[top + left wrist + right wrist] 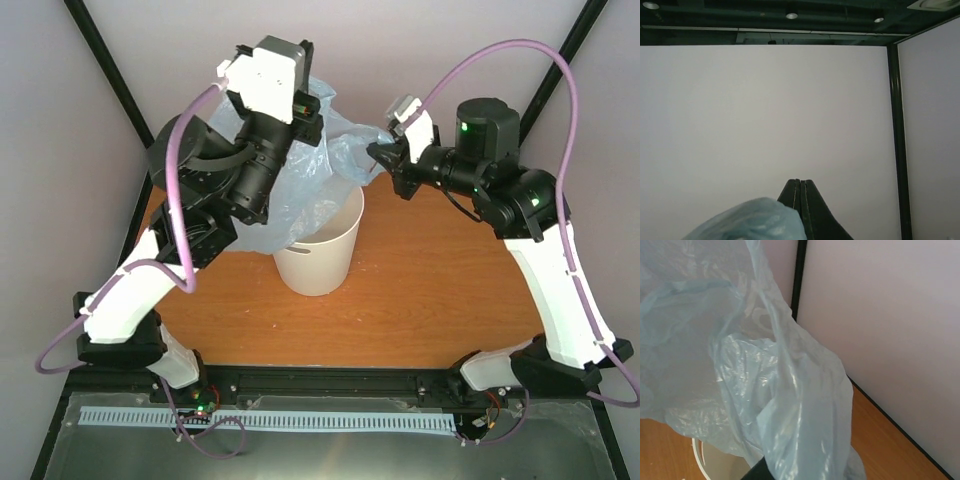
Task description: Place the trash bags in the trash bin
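Left wrist view alone shows left gripper (pixel 800 183) clamped on crinkly translucent trash bag (pixel 747 222); right gripper (pixel 380 156) pinches it above tapered trash bin (pixel 322 268).

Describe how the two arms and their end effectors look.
Both arms have white shell links and black joint housings: left arm, right arm. A purple cable loops along each. Green lights glow on the right arm's joints. The left end effector and right end effector have black, tapering fingers.
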